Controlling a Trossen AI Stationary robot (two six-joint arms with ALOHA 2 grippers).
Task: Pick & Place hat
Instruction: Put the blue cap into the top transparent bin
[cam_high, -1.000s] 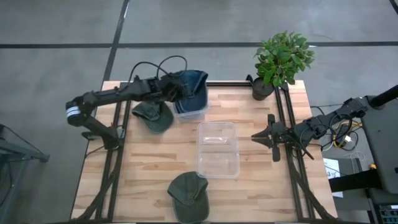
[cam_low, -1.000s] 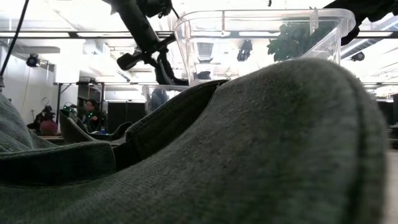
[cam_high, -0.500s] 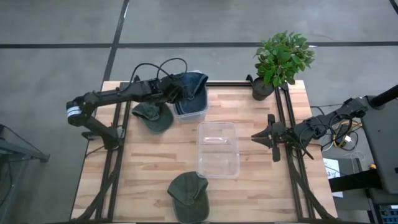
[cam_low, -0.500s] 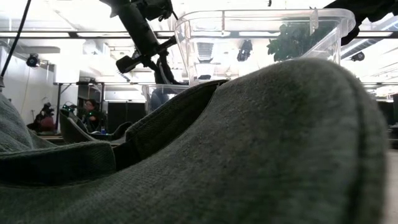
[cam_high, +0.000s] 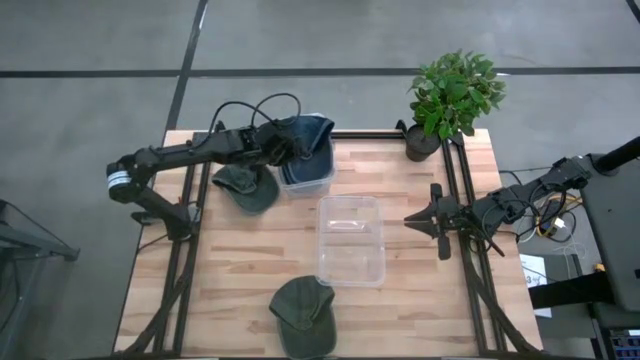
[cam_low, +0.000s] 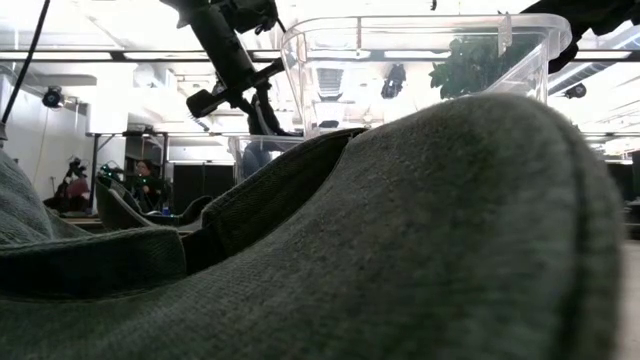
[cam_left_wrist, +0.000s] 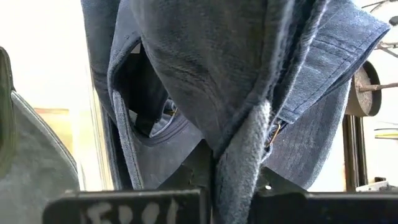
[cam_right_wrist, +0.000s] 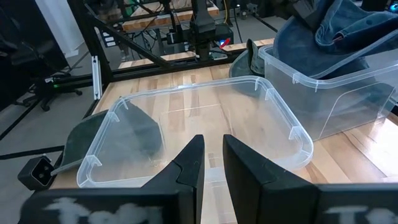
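At about eleven o'clock on the desk, my left hand pinches the blue hat over the far bin. I worry it snags the rim and tips out. My right hand waits at three o'clock, fingers nearly together.

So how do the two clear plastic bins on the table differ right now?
The far bin holds a blue denim hat, gripped by the left gripper; the middle bin holds nothing. The far bin sits near the table's back edge beside a green hat; the middle bin sits at table centre, facing the right gripper. Both are clear plastic and lidless.
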